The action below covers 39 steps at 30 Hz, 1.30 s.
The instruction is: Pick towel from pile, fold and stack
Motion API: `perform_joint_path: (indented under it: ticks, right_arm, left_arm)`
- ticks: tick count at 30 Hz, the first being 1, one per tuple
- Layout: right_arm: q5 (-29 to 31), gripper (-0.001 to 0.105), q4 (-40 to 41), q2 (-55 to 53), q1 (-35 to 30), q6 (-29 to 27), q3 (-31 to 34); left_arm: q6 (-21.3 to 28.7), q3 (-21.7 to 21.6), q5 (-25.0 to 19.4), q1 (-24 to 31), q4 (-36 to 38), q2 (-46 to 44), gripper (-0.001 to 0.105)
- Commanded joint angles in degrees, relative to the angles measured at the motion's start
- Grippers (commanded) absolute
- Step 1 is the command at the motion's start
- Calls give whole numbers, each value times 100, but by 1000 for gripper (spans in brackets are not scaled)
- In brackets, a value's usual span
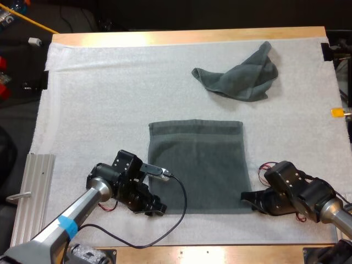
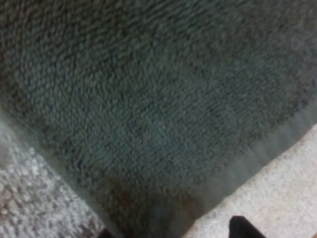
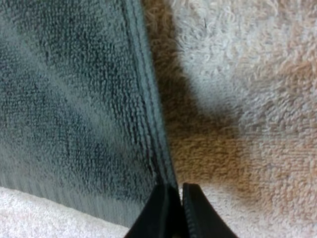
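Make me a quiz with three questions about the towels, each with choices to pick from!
1. Where is the crumpled towel?
A. far right of the mat
B. near left corner
C. off the table

2. How many towels are there?
A. one
B. two
C. four

3. How does the middle towel lie?
A. rolled up
B. spread flat
C. hanging in the air

Answers:
1 A: it sits at the mat's far right, apart from the middle towel.
2 B: one crumpled and one in the middle.
3 B: it lies flat on the mat, with the left gripper and right gripper at its near corners.
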Motion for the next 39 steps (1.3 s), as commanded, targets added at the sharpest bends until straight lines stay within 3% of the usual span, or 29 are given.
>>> perform_joint_path:
  ticks: [1, 6, 10, 11, 15, 23, 27, 33, 37, 39]
  right_arm:
    - [22, 0, 73, -30, 12, -60, -4]
    - [22, 0, 73, -30, 12, -60, -4]
    - [22, 0, 73, -30, 12, -70, -4]
    - [22, 0, 73, -30, 12, -76, -4]
    - [-14, 0, 94, -30, 12, -120, -15]
    - [-98, 0, 1036, -838, 12, -209, -314]
    - [-339, 0, 1172, -1321, 12, 9, -356]
    - [-305, 0, 325, -1349, 12, 862, -356]
    - [-258, 0, -849, -862, 12, 1499, -356]
    - [-134, 0, -1402, -575, 2, 1806, -356]
  left_arm:
    - [-26, -31, 46, -13, -17, 45, 41]
    - [-26, -31, 57, -13, -17, 113, 37]
    - [-109, -43, 57, -13, 16, 113, 4]
    - [-111, -45, 48, -13, 15, 94, 1]
    - [-111, -93, 46, -13, 108, -94, 0]
    - [349, -203, 57, -171, 1516, -1170, 0]
    - [351, -203, 57, -327, 1687, -1694, 0]
    - [-48, -203, 319, -56, 758, -1616, 0]
    - [-589, -203, 992, 501, -173, -1230, 0]
    - [-820, -203, 1121, 750, -583, -1032, 0]
